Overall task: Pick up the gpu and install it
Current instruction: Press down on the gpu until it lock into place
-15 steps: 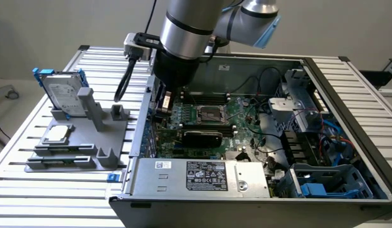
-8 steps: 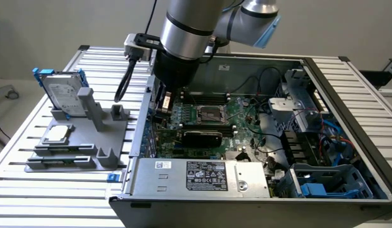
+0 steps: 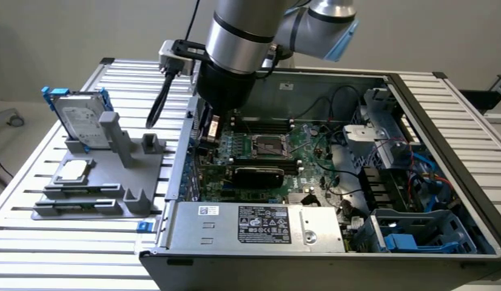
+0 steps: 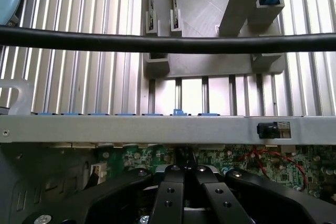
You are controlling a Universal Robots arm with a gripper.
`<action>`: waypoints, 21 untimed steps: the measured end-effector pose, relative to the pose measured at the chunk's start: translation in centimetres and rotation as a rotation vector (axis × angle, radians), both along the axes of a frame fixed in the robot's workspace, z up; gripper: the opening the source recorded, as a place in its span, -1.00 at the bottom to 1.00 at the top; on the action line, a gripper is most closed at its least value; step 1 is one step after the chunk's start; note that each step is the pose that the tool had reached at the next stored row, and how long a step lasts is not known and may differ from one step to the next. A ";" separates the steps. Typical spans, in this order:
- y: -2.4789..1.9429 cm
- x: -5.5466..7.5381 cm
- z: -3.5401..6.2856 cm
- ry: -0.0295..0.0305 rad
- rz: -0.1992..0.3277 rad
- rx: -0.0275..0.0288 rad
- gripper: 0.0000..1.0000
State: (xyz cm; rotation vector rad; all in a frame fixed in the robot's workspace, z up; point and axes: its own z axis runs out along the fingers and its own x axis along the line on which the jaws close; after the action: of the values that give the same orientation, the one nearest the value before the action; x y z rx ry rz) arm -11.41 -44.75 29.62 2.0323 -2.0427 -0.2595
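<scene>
The gpu [image 3: 259, 176], with its black rounded shroud showing, stands on the green motherboard [image 3: 311, 154] inside the open computer case, just below the CPU socket. My gripper [image 3: 210, 130] hangs from the arm just inside the case wall on the exterior view's left, above and to the left of the gpu and apart from it. In the wrist view the black fingers [image 4: 168, 192] are pressed together, so the gripper [image 4: 184, 170] is shut, and I see nothing held between them. Under them lies green circuit board.
A grey fixture [image 3: 97, 182] on the slatted table holds a silver hard drive with a blue frame [image 3: 80, 118], a CPU [image 3: 73, 171] and memory sticks. The case wall [image 4: 157, 128] and a black cable [image 4: 168, 44] cross the wrist view. The power supply [image 3: 259, 224] is on the case's near side.
</scene>
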 end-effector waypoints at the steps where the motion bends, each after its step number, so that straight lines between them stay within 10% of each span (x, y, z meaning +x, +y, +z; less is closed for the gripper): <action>1: 0.00 0.1 0.11 0.0002 0.000 -0.0001 -0.79; 11: 0.00 2.0 0.33 -0.0081 0.001 0.0090 -0.79; 14: 0.00 2.3 0.34 -0.0333 0.005 0.0149 -0.79; 21: 0.00 2.8 0.33 -0.1163 0.014 0.0250 -0.79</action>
State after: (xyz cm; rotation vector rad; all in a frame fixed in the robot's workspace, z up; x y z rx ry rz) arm -8.57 -44.76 29.95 2.1226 -2.1013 -0.1686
